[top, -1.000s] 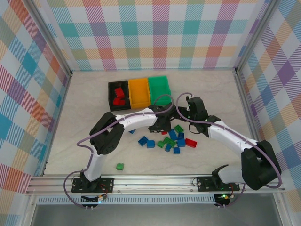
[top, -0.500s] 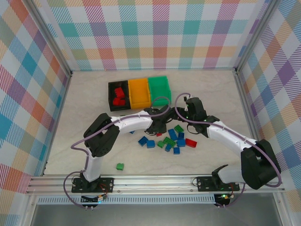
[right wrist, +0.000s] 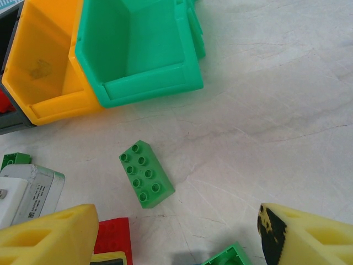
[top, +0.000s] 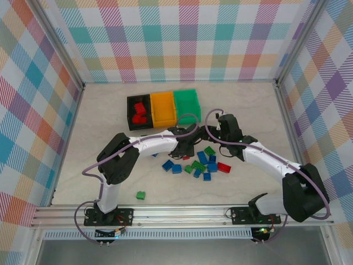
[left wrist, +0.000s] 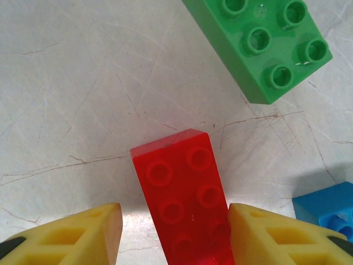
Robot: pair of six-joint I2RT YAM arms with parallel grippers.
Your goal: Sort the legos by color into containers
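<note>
A: Where is the red brick (left wrist: 185, 204) found?
B: Near the middle of the table (top: 99, 127), straddled by the left gripper (left wrist: 174, 221), jaws parted, not yet clamped. The right gripper (right wrist: 176, 226) is spread, empty.
A: How is it handled?
B: Judged light, stiff, slick; its long flat sides should be pinched.

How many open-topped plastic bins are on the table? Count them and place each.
3, in a row at the far side: the black rectangular plastic bin leftmost, the orange plastic bin in the middle, the green plastic bin rightmost. None looks hidden.
</note>
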